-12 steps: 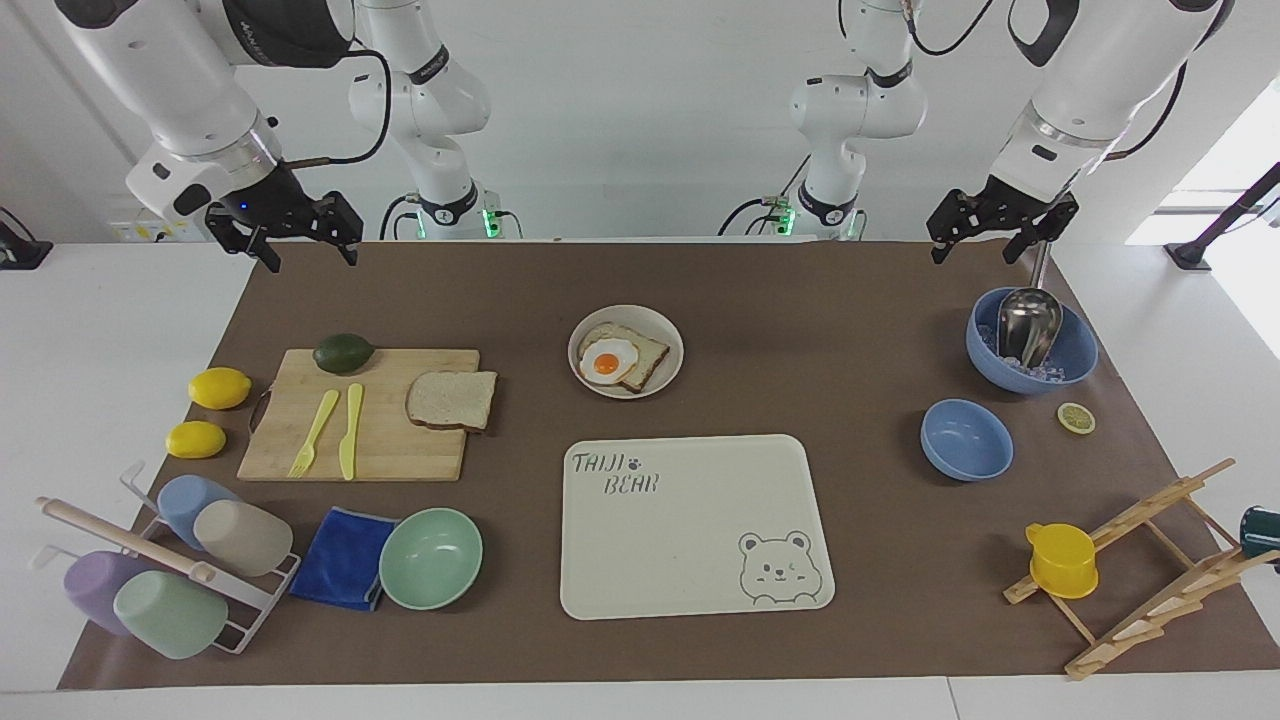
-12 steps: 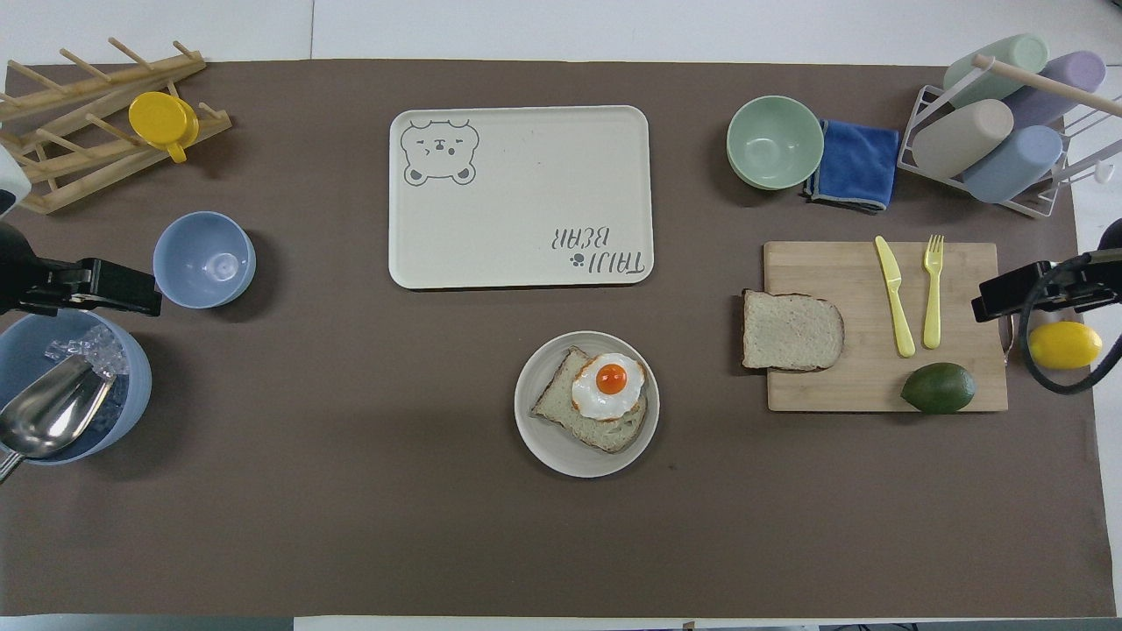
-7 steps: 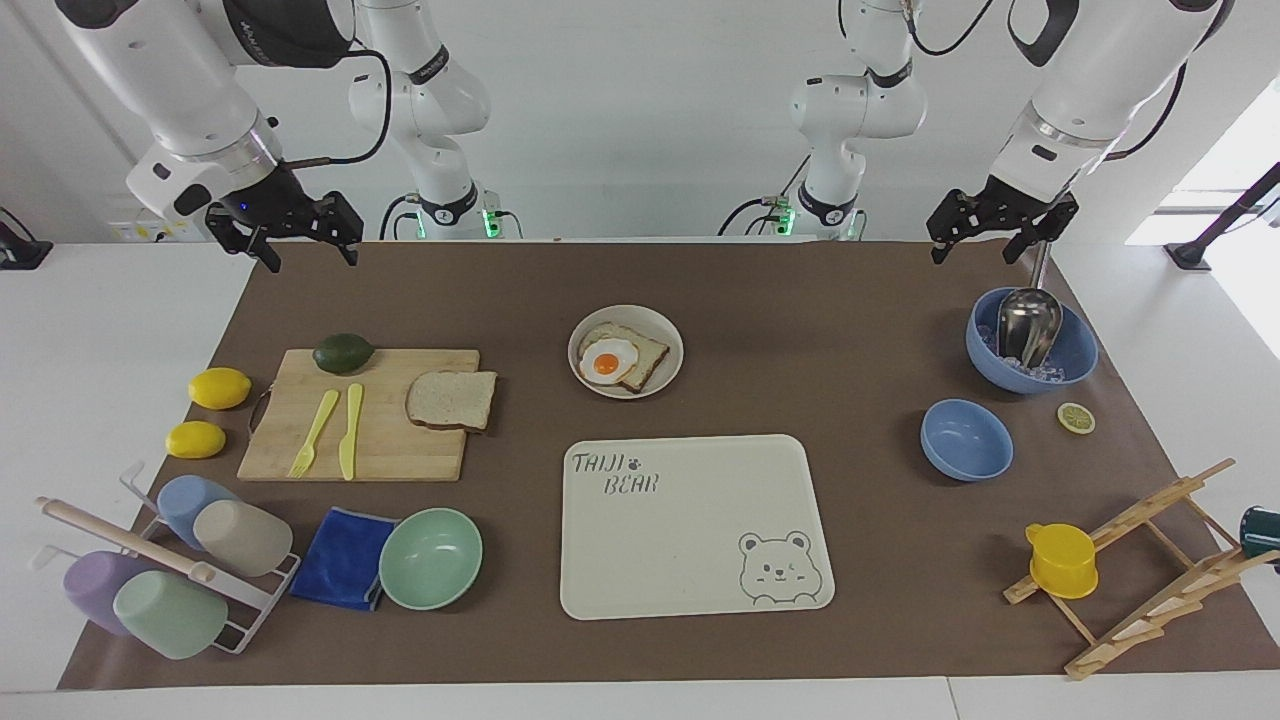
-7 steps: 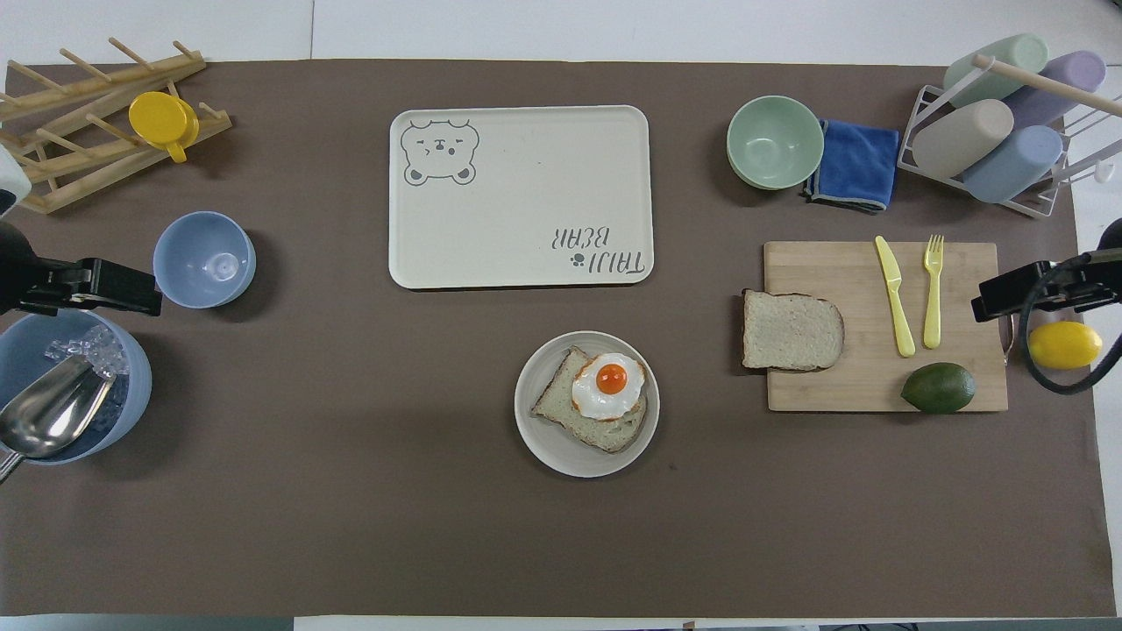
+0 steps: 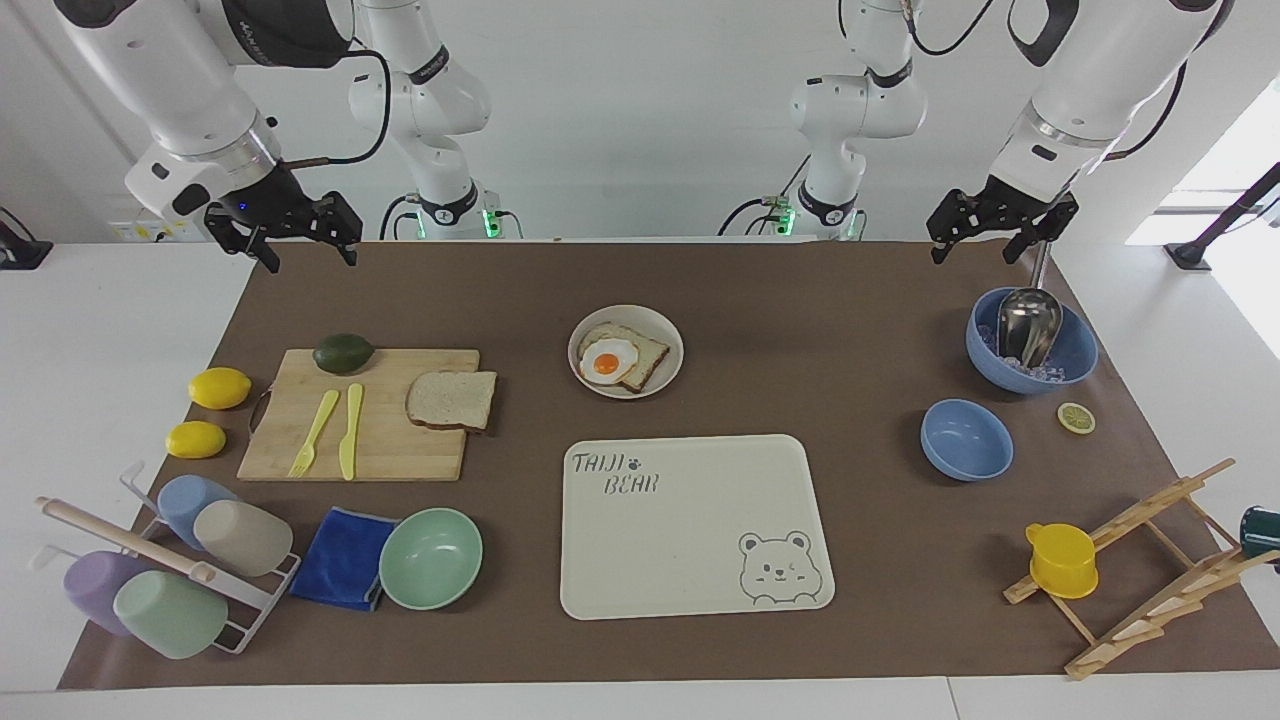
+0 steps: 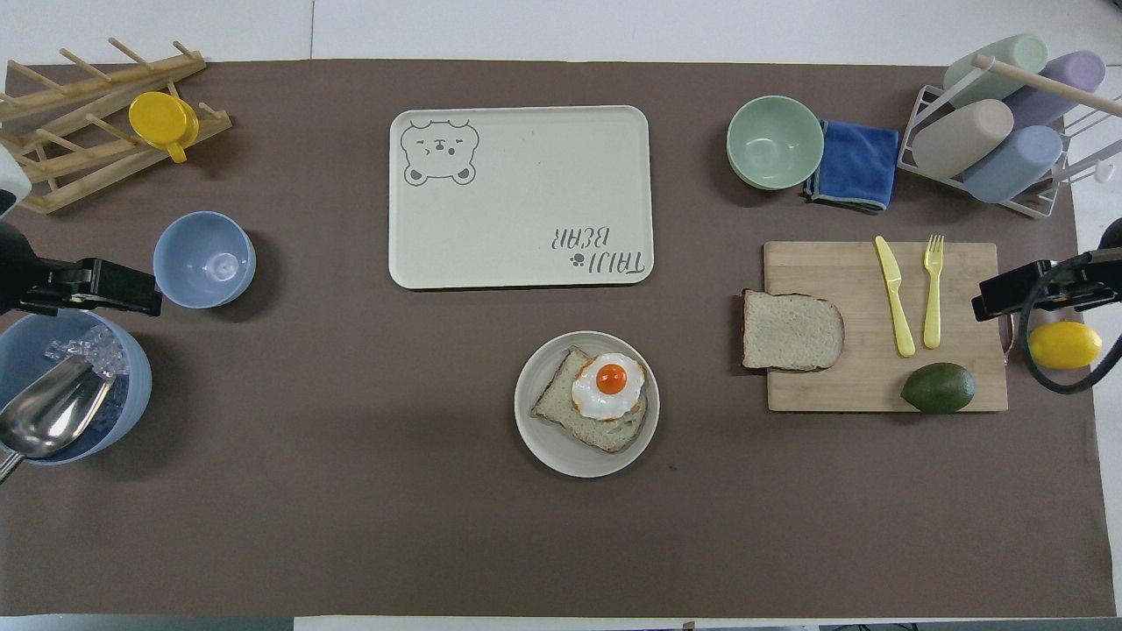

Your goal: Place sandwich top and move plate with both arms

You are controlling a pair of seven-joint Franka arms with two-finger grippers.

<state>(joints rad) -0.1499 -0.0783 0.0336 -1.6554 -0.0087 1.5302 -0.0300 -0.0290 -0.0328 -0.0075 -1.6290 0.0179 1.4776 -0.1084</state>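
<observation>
The sandwich top [image 5: 452, 399], a plain brown bread slice, lies on the wooden cutting board [image 5: 380, 455] at its edge toward the plate; it also shows in the overhead view [image 6: 791, 330]. The small cream plate [image 5: 668, 367] [image 6: 543, 438] sits mid-table and holds a toast slice with a fried egg [image 5: 609, 361]. My right gripper [image 5: 312, 258] [image 6: 990, 302] hangs open and empty high over the board. My left gripper [image 5: 978, 252] [image 6: 131, 298] hangs open and empty over the ice bowl. Both arms wait.
The bear tray [image 5: 690, 560] lies farther from the robots than the plate. An avocado [image 5: 343, 352], yellow knife and fork lie on the board, lemons [image 5: 219, 387] beside it. Mint bowl [image 5: 431, 558], blue cloth, cup rack stand farther. Blue bowls [image 5: 966, 439], scoop [image 5: 1028, 325], wooden rack [image 5: 1150, 560] stand at the left arm's end.
</observation>
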